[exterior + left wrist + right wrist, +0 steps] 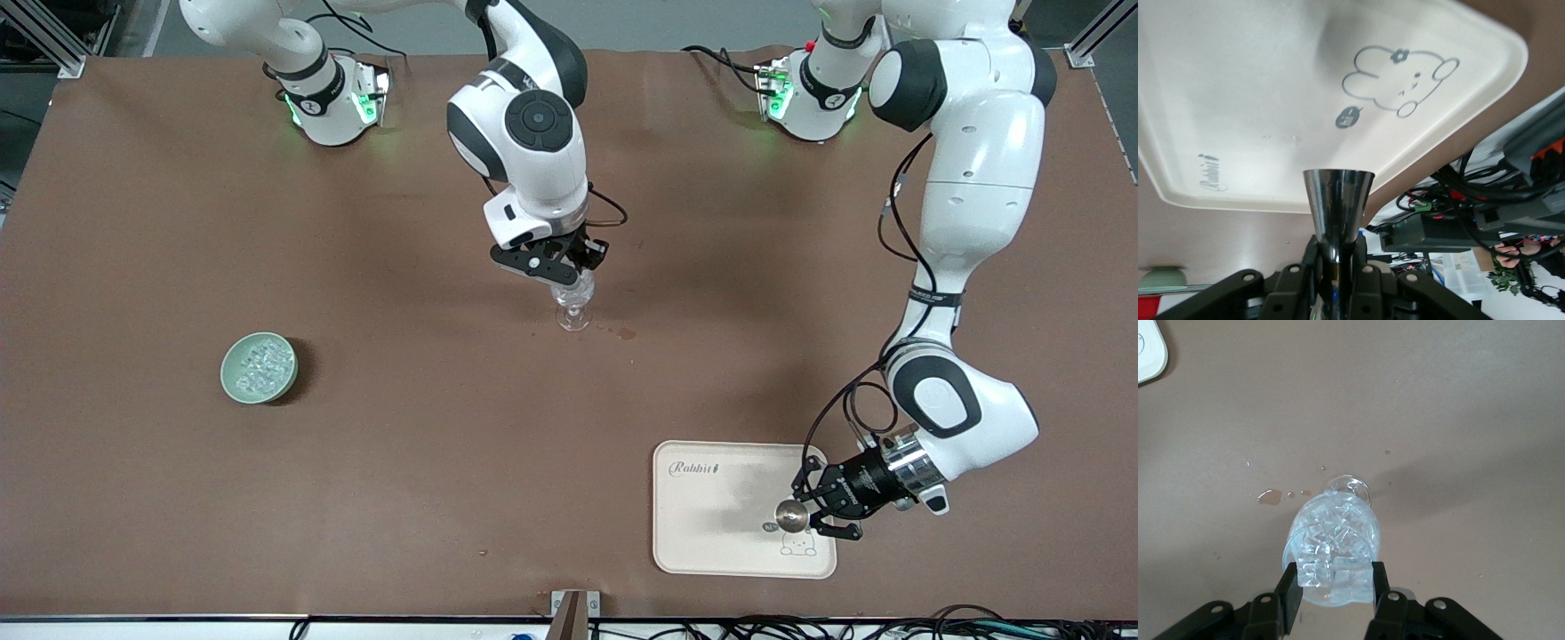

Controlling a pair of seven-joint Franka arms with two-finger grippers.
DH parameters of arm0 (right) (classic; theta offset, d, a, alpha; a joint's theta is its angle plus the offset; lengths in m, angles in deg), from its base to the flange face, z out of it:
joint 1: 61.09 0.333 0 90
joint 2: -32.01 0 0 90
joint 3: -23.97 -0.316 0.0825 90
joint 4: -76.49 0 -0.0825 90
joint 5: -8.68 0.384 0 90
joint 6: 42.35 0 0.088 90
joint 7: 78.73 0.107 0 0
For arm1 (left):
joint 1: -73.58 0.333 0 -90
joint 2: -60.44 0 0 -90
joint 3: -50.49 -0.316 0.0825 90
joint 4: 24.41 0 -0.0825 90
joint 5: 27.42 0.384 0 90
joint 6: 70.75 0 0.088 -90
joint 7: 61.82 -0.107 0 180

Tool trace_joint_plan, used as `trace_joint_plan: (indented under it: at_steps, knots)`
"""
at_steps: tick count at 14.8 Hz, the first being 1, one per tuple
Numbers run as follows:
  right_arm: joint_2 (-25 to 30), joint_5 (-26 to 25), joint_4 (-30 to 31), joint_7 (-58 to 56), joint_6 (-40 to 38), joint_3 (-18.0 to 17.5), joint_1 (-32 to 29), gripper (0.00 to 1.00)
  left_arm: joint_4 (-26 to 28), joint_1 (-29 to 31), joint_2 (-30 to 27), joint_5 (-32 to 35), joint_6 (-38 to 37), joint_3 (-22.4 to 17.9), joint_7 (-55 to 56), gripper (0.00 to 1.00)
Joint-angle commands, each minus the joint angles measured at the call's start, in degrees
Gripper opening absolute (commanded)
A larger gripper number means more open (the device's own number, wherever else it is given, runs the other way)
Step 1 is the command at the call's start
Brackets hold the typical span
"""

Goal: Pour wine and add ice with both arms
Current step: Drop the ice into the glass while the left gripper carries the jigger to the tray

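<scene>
- A shiny steel cone-shaped cup is clamped by the left end effector over the cream rectangular tray.
- A clear cut-pattern stemmed glass on the brown worktop is clamped by the right end effector.
- Clear ice cubes fill one pale green round bowl.

- Glass stands on the table, at centre of the front view, with a small spill just beside it.
- Right gripper sits directly over the glass, fingers clamped on its bowl.
- Bowl sits at middle left of the frame, with ice in it.
- Tray lies at lower right of the frame.
- Left gripper is over the tray's right side, gripping a cup.
</scene>
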Motion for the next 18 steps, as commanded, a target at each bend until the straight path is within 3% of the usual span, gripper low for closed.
trace_joint_plan:
  at_steps: [1,5,8,13,14,15,16,18]
  knots:
    - [-0.7,-1.3,-1.3,1.4,-0.1,0.4,0.4,0.05,-2.3,-0.5,1.9,-5.2,1.6,0.3,-0.6,0.07]
    - [-0.8,-1.3,-1.3,1.4,-0.1,0.3,0.3,0.09,-0.6,-1.2,2.0,-20.4,2.6,0.1,-11.3,0.15]
    - [-0.9,-1.4,-1.3,1.3,-0.1,0.3,0.3,0.15,2.8,-1.3,1.6,-27.6,3.2,0.1,-20.7,0.17]
    - [-0.9,-1.3,-1.5,1.3,-0.1,0.3,0.2,0.46,3.1,-2.4,2.7,-31.5,3.5,0.1,-21.8,0.24]
    - [-0.9,-1.3,-1.8,1.3,-0.1,0.3,0.2,0.51,3.1,-2.3,2.7,-31.5,3.5,0.1,-21.8,0.35]
    - [-0.9,-1.3,-1.8,1.3,-0.1,0.3,0.2,0.54,3.2,-2.1,2.5,-31.6,3.5,0.1,-21.4,0.62]
    - [-0.9,-1.3,-1.8,1.3,-0.1,0.3,0.4,0.56,3.3,-2.0,2.4,-31.6,3.4,0.1,-20.9,1.0]
    - [-0.9,-1.3,-1.8,1.3,-0.1,0.3,0.4,0.58,3.3,-1.6,2.3,-31.3,3.0,0.1,-21.0,1.0]
